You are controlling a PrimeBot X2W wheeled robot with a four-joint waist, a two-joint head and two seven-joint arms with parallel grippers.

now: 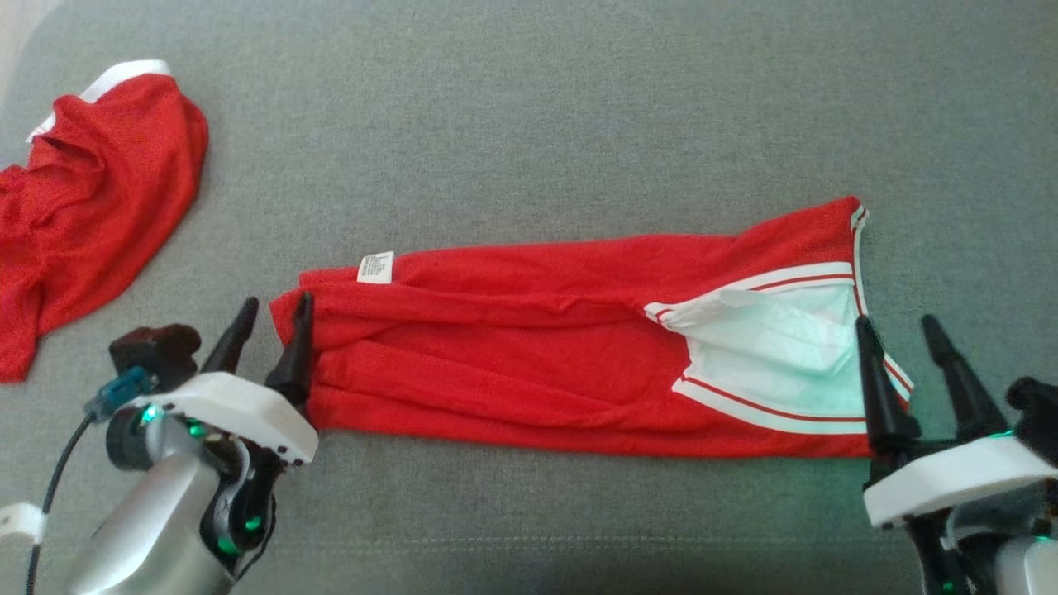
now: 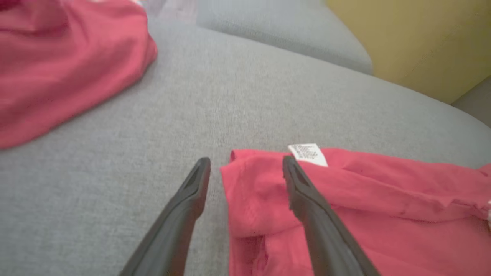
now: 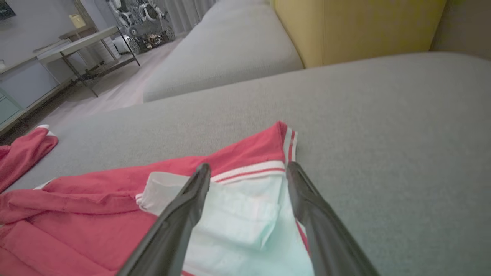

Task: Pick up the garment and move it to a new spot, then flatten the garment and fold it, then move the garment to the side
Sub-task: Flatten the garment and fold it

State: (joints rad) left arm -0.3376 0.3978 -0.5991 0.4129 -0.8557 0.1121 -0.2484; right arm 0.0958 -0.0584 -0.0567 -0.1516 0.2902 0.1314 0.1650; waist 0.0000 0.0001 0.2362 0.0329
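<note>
The garment point(image 1: 529, 355) is red mesh with white trim, folded into a long band across the grey cushion. A white label point(image 1: 375, 267) sits near its left end and pale lining point(image 1: 785, 347) shows at its right end. My left gripper point(image 1: 276, 302) stands open at the left end. In the left wrist view the left gripper point(image 2: 246, 159) straddles the edge of the cloth point(image 2: 364, 199), one finger over red fabric and one over bare cushion. My right gripper point(image 1: 897, 322) is open at the right end. In the right wrist view the right gripper point(image 3: 248, 165) hovers over the lining point(image 3: 238, 218). Neither holds anything.
A second red garment point(image 1: 91, 207) lies crumpled at the far left of the cushion point(image 1: 579, 124). A yellow backrest point(image 3: 356, 27) rises behind the seat. Another grey cushion point(image 3: 222, 57) lies beyond, with a table point(image 3: 76, 46) and floor past it.
</note>
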